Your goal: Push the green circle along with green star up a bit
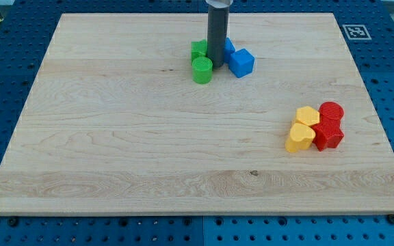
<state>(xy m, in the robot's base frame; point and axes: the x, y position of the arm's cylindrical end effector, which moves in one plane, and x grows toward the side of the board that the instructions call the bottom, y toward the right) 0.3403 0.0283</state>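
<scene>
The green circle (202, 70) sits near the view's top centre of the wooden board (115, 137). The green star (198, 49) lies just above it, touching or nearly so, and is partly hidden by the rod. My tip (217, 64) rests right beside the green circle, at its upper right, between the green blocks and the blue ones. A blue cube (241, 62) sits to the right of the tip, and another blue block (229, 46) shows just behind the rod.
At the view's right sits a tight cluster: two yellow blocks (307, 116) (298, 137), a red circle (332, 111) and a red star-like block (329, 132). A fiducial marker (353, 31) is at the board's top right corner.
</scene>
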